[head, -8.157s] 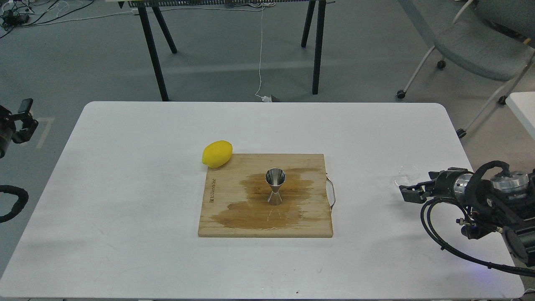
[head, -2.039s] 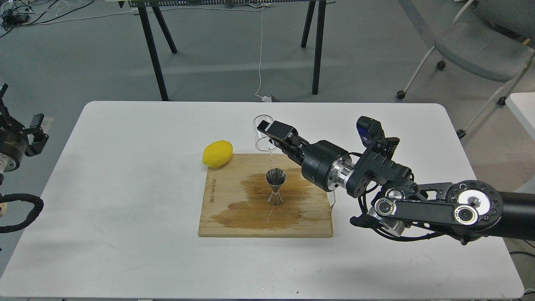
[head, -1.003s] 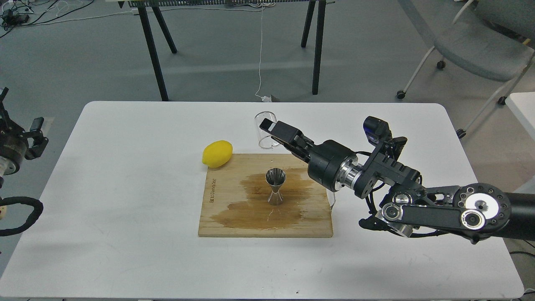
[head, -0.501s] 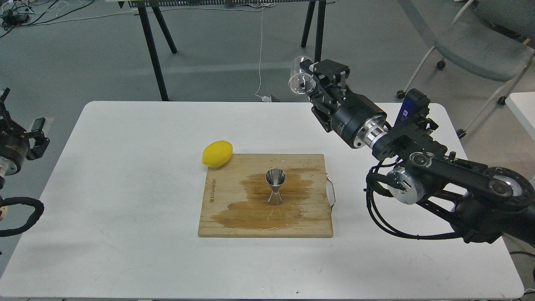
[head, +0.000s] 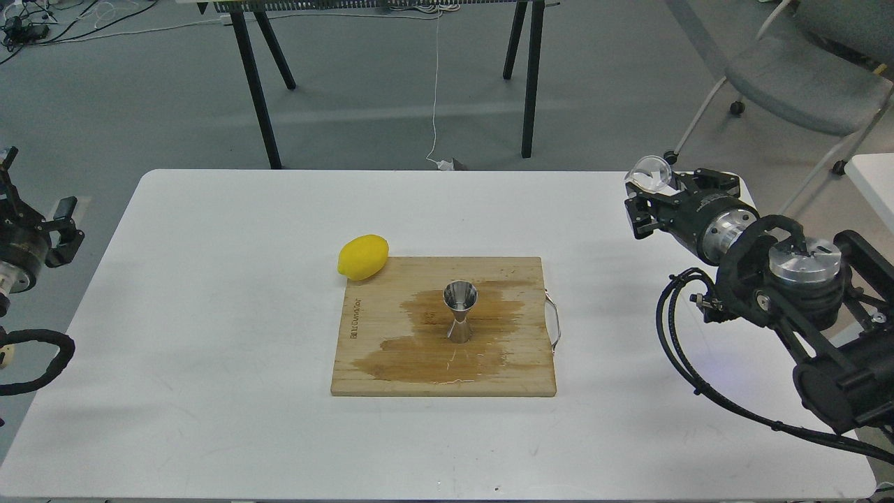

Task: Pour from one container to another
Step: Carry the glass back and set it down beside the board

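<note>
Right gripper (head: 646,199) is clenching the clear glass cup (head: 649,172) over the table's right edge. Steel jigger (head: 460,311) is standing upright on the wet cutting board (head: 391,363). Left gripper (head: 38,227): can't tell.

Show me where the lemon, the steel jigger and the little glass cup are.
lemon (head: 362,257): head view, middle of its yellow skin.
steel jigger (head: 460,296): head view, upper cone.
glass cup (head: 649,171): head view, its clear wall.

Clear glass cup (head: 649,172) aloft near the table's far right edge; upright steel jigger (head: 460,311) mid-board.
</note>
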